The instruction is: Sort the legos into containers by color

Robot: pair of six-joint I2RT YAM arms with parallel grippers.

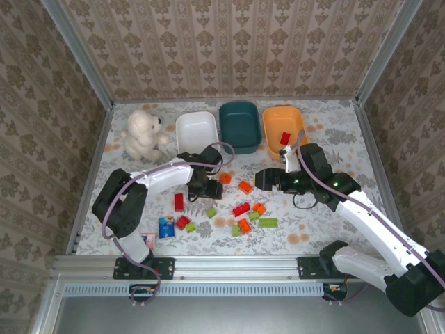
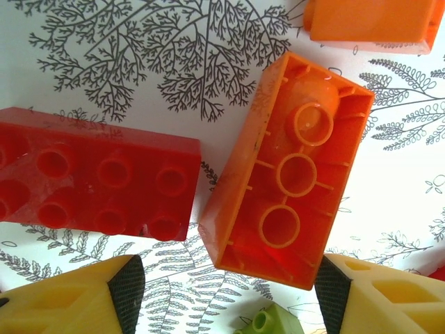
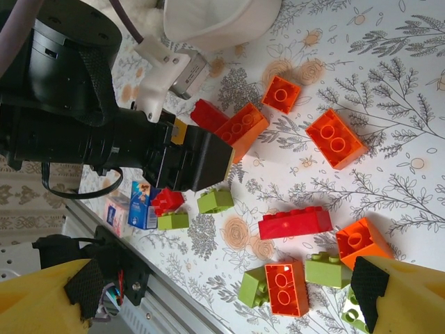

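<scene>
Three tubs stand in a row in the upper middle of the overhead view: a white tub [image 1: 197, 130], a dark teal tub [image 1: 240, 126] and an orange tub [image 1: 278, 117], the last with one red piece [image 1: 285, 138] inside. Roughly a dozen loose legos [image 1: 242, 209] in red, orange and lime green lie scattered on the flower-patterned table [image 1: 327, 223] in the centre of the frame, below the tubs. The left gripper [image 1: 206, 186] hangs low over the left edge of that scatter. Its wrist camera shows its fingers [image 2: 125, 289] apart at the bottom corners of the frame, clamped on nothing. An upturned orange brick [image 2: 288, 170] lies tilted at centre right, its lower end between the fingertips, with a red brick [image 2: 97, 184] close beside it at centre left. The right gripper [image 1: 268, 179] hovers right of centre, fingers [image 3: 368, 289] wide apart and empty. The step in hand looks like picking up the orange brick. The next move probably calls for lowering, closing on its narrow sides without catching the red brick, then carrying it to the orange tub at upper right.
</scene>
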